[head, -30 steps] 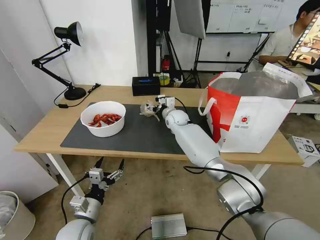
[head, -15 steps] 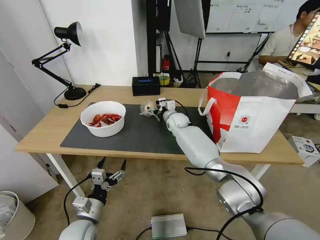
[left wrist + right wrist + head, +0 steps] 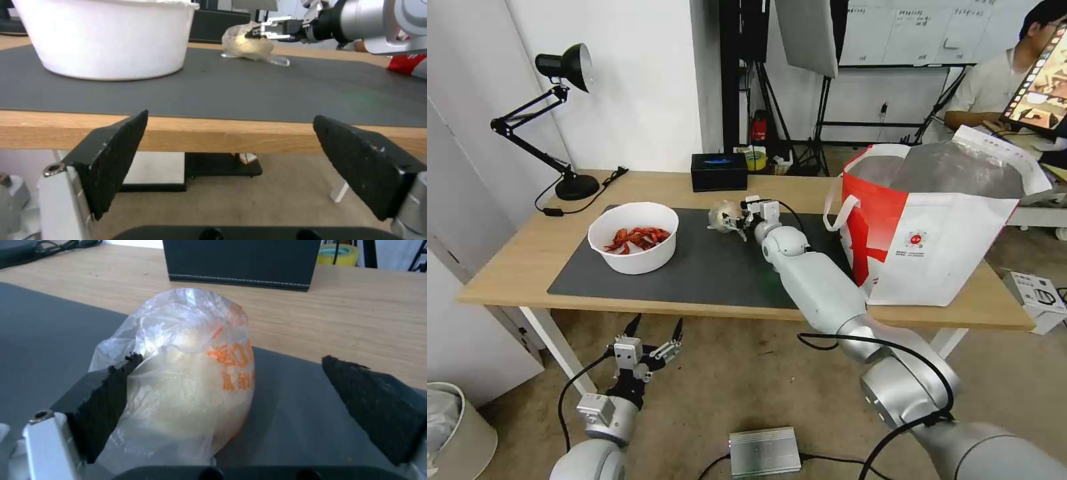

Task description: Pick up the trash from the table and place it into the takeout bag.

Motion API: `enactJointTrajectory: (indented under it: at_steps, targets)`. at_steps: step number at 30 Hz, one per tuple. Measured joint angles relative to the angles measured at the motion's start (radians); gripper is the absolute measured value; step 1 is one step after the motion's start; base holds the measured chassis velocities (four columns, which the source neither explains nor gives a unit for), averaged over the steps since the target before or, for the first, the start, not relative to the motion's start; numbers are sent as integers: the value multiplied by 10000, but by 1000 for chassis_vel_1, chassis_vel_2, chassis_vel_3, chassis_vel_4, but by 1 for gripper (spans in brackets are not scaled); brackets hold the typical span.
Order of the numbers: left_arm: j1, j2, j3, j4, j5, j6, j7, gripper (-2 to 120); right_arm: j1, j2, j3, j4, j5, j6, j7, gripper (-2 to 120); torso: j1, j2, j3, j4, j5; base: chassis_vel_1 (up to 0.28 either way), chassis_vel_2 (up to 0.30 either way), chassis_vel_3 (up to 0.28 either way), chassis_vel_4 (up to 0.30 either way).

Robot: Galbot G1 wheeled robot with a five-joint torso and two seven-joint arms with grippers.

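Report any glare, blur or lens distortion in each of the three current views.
Head view: wide-angle bending at the edges, daylight glare on the takeout bag foil lining. Left wrist view: soft overall, the open left gripper pads blurred up close below the table edge. Right wrist view: the balled clear plastic bag shows bright highlights between the open right gripper pads; the black box behind stays fairly sharp.

I see my right gripper [image 3: 231,386] spread wide on either side of the plastic bag [image 3: 191,373], which lies on the dark mat [image 3: 49,336]. One finger [image 3: 106,400] touches the bag; the other stands apart from it. Orange print marks the bag. Beyond the bag, on bare wood [image 3: 356,316], sits a black box [image 3: 240,263].
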Motion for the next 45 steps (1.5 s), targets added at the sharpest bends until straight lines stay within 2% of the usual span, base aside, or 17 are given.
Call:
enactJointTrajectory:
  at_steps: [6,7,9,11,13,15,17,19,20,24,28,45]
  targets:
    - [20,-28,-17,-38,16,0,-6,100,-48,2,-11,0,-2,5,-43,80,0,0,0,0,0,0,0,0,0]
    - [39,-33,-30,-45,17,0,-7,100,-67,2,-15,5,-2,6,-50,72,0,0,0,0,0,0,0,0,0]
    - [58,-43,-44,-46,18,-7,-9,100,-75,2,-17,12,-4,7,-54,69,-1,0,0,0,0,0,0,0,0]
    - [91,-62,-52,-46,22,-35,-9,100,-81,2,-21,34,-7,8,-60,57,0,0,0,0,-1,0,0,0,0]
    - [100,-73,-53,-45,23,-41,-9,100,-82,2,-26,49,-8,8,-61,53,0,0,0,0,0,0,0,0,0]
    - [108,-89,-53,-44,27,-58,-9,100,-89,3,-38,67,-11,8,-70,43,-1,0,0,0,-2,0,0,0,0]
    - [107,-91,-53,-41,27,-61,-9,100,-99,2,-40,73,-11,9,-72,39,0,0,0,0,-2,0,0,0,0]
    - [101,-93,-52,-37,29,-63,-9,100,-131,2,-40,88,-11,10,-72,30,0,0,0,0,-2,0,0,0,0]
    - [101,-93,-52,-37,29,-63,-9,100,-131,2,-40,88,-11,10,-72,30,0,0,0,0,-2,0,0,0,0]
    - [94,-95,-49,-22,29,-64,-10,100,-171,1,-35,98,-18,13,-71,10,0,0,0,0,-2,0,0,0,0]
    - [98,-104,-43,-12,29,-71,-9,100,-197,-1,-21,111,-19,16,-71,0,0,0,0,0,-1,0,0,0,0]
    - [98,-7,-127,-2,-61,-89,-9,100,-706,-36,150,1159,-77,132,135,0,0,0,1,0,0,0,0,0,0]
